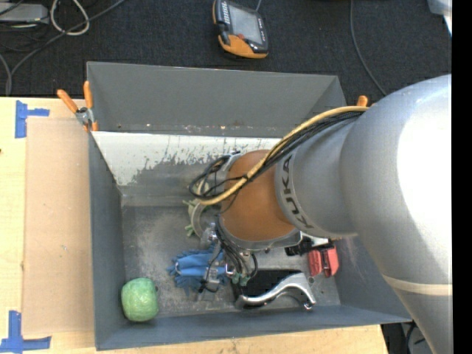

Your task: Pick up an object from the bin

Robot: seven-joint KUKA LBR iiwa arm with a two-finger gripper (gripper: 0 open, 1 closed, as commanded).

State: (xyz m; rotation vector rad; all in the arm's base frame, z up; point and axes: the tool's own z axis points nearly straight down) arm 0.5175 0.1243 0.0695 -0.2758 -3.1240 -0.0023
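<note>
Green ball (139, 299) in near-left corner, well apart. Blue crumpled thing (189, 265) at near centre, lying left-right, just left of gripper (214, 275). Gripper's opening: cannot tell. Black-and-silver lever (279, 289) just right.

A dark, black floor (162, 28) runs across the top of the view. Thin grey and white cables (70, 9) loop over it at the left. An orange-and-black handheld device with a small grey screen (240, 26) lies on it near the middle.
</note>
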